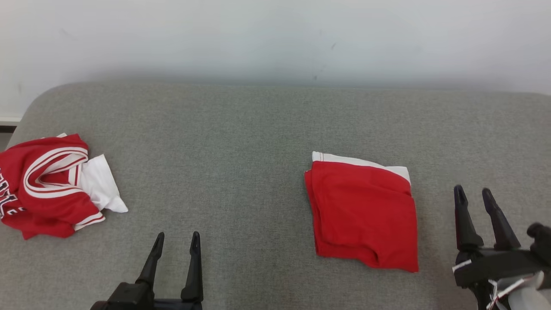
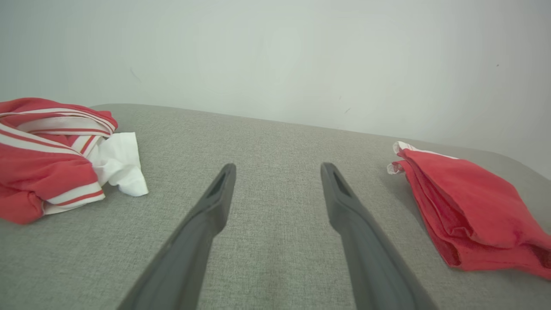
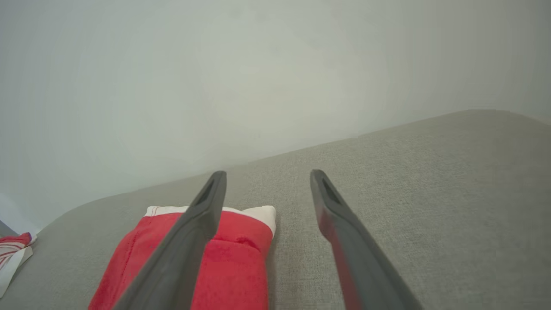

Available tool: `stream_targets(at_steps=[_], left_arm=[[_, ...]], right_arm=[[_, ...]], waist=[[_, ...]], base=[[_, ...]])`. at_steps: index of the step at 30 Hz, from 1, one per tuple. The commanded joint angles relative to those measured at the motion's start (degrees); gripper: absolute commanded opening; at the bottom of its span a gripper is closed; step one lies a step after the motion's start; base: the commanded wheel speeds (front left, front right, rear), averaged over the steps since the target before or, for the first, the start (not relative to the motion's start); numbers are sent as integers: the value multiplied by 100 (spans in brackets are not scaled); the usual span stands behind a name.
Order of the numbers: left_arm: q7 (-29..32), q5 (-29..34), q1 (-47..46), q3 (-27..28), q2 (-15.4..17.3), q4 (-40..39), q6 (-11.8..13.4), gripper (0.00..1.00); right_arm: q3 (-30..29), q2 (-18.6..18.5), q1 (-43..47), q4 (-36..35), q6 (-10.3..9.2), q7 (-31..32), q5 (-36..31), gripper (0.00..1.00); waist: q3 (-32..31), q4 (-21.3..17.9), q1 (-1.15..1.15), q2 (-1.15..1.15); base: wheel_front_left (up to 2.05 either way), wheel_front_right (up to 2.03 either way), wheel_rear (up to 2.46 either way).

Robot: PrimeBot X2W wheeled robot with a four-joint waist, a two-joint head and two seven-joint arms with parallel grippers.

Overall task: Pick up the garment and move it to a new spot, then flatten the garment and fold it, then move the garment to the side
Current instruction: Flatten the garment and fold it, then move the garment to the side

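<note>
A grey fabric-covered surface point(image 1: 224, 142) stretches out below a plain pale wall point(image 1: 275, 38). The folded red garment point(image 1: 363, 213), with a white band along its far edge, lies flat right of centre. It forms a rough rectangle, a little longer from far to near than across, with its near edge skewed towards the robot's right.

The right gripper point(image 1: 472, 189) hovers just to the right of the garment, apart from it, with its two dark fingers spread and holding nothing. In the right wrist view, the garment point(image 3: 236, 262) sits to the left of the gap in the right gripper point(image 3: 267, 172), partly behind one finger.

The left gripper point(image 1: 178, 236) is also spread and empty, well left of the garment, over bare fabric. A crumpled red and white jersey point(image 1: 47, 185) lies heaped at the far left edge.

The folding looks done. Moving the garment aside looks done too, and the right arm is clearly nearer.
</note>
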Motion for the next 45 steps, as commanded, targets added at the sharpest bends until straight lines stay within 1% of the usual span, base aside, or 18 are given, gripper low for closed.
stream_targets(at_steps=[1, 3, 5, 8, 13, 20, 22, 26, 36, 45], left_arm=[[-23, 45, 39, 28, 12, -50, -16, 100], [-23, 124, 92, 73, 11, -68, -24, 100], [-23, 179, 144, 121, 11, -92, -29, 100], [-23, 282, 189, 182, 11, -129, -35, 100], [-23, 465, 294, 283, 11, -146, -61, 100], [-23, 649, 391, 367, 10, -115, -137, 100], [-23, 830, 441, 359, 11, -124, -134, 100], [-23, 987, 517, 364, 10, -148, -173, 100], [-23, 1016, 696, 539, 9, -269, -287, 100], [-23, 1042, 711, 645, 9, -298, -317, 100]], right_arm=[[-82, 64, 80, -94, -9, -41, -101, 100], [-342, 193, 265, -344, -9, -37, -465, 100], [-537, 397, 505, -606, -9, -38, -791, 100], [-866, 748, 800, -1015, -9, -40, -988, 100], [-953, 1007, 1240, -1338, -9, -40, -1283, 100], [-841, 1144, 1567, -1443, -9, -41, -1828, 100], [-875, 1206, 1637, -1472, -9, -41, -1943, 100], [-804, 1274, 1729, -1416, -9, -41, -2166, 100], [-910, 1392, 1788, -1340, -9, -41, -2261, 100], [-896, 1442, 1821, -1296, -9, -42, -2308, 100]], waist=[[-30, -49, 0, 0], [-46, -103, 0, 0], [-72, -152, 0, 0], [-130, -215, 0, 0], [-235, -252, 0, 0], [-382, -235, 0, 0], [-426, -220, 0, 0], [-470, -193, 0, 0], [-508, -155, 0, 0], [-503, -143, 0, 0]], base=[[0, 0, 0], [0, 0, 0], [0, 0, 0], [0, 0, 0], [0, 0, 0], [0, 0, 0], [0, 0, 0], [0, 0, 0], [0, 0, 0], [0, 0, 0]])
